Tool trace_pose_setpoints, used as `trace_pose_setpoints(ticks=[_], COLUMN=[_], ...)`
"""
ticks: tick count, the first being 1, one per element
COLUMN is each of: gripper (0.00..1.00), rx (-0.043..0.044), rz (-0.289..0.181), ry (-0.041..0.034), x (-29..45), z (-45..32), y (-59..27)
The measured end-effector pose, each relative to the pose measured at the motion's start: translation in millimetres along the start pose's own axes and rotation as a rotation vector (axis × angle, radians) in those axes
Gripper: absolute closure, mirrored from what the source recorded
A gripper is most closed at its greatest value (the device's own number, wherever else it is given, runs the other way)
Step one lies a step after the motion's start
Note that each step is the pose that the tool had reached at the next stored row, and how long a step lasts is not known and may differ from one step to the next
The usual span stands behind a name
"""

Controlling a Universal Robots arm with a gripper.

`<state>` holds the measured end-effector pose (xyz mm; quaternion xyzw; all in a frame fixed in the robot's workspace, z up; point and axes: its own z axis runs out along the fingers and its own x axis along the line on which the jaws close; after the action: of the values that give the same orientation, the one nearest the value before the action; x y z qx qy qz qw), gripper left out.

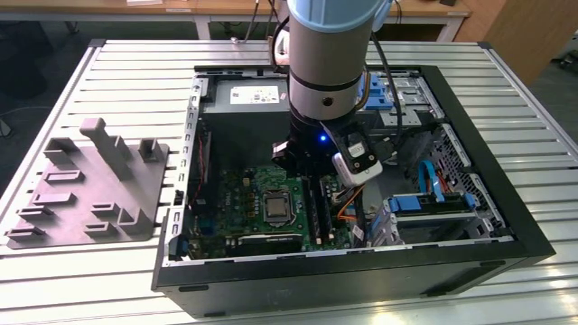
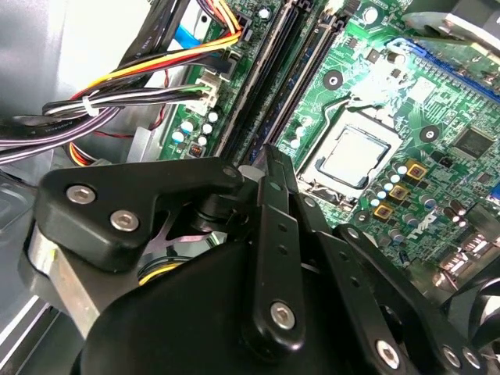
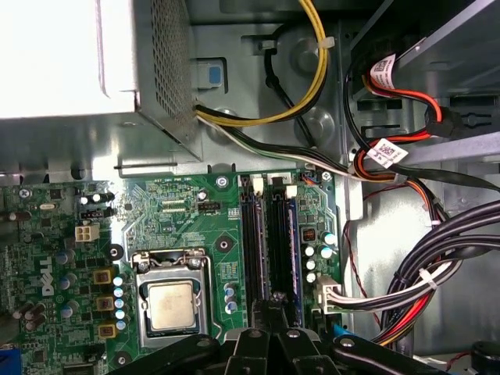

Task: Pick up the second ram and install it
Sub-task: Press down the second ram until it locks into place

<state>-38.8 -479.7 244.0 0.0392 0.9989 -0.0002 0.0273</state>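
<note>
Exterior: gripper [image 1: 312, 177] low inside the computer case [image 1: 505, 223], above the memory slots [image 1: 318, 206].
Second wrist: fingers [image 2: 275, 205] together, holding nothing.
First wrist: slots [image 3: 269, 234] beside the processor [image 3: 172, 305].
Risk: tilted stick could miss its slot.

A grey fixture [image 1: 91, 186] lies on the slatted table [image 1: 505, 81] beside the open computer case [image 1: 343, 271].

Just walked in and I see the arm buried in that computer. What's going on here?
The robot arm is reaching down into the open computer case, with its gripper right over the memory slots beside the processor on the green motherboard. A dark memory stick stands in the slots below it. The grey fixture sits on the table to the exterior view's left.
</note>
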Motion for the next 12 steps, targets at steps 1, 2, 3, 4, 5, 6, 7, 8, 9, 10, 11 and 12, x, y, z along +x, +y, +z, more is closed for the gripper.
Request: trace_pose_setpoints(ticks=[1, 2, 3, 4, 5, 6, 7, 8, 9, 10, 11, 12], gripper=[0.89, 0.89, 0.89, 0.89, 0.89, 0.89, 0.89, 0.89, 0.89, 0.89, 0.89, 0.89], rx=[0.0000, 0.0000, 0.0000, 0.0000, 0.0000, 0.0001, 0.0000, 0.0001, 0.0000, 0.0002, 0.0001, -0.0001], rz=[0.000, 0.000, 0.000, 0.000, 0.000, 0.000, 0.000, 0.000, 0.000, 0.000, 0.000, 0.000], ry=[0.0000, 0.0000, 0.0000, 0.0000, 0.0000, 0.0000, 0.0000, 0.0001, 0.0000, 0.0000, 0.0000, 0.0000], x=[0.0, 0.0, 0.0, 0.0, 0.0, 0.0, 0.0, 0.1, 0.3, 0.3, 0.5, 0.7], z=[0.0, 0.0, 0.0, 0.0, 0.0, 0.0, 0.0, 0.0, 0.1, 0.1, 0.1, 0.3], y=[0.0, 0.0, 0.0, 0.0, 0.0, 0.3, 0.5, 1.1, 2.3, 4.1, 6.2, 8.3])
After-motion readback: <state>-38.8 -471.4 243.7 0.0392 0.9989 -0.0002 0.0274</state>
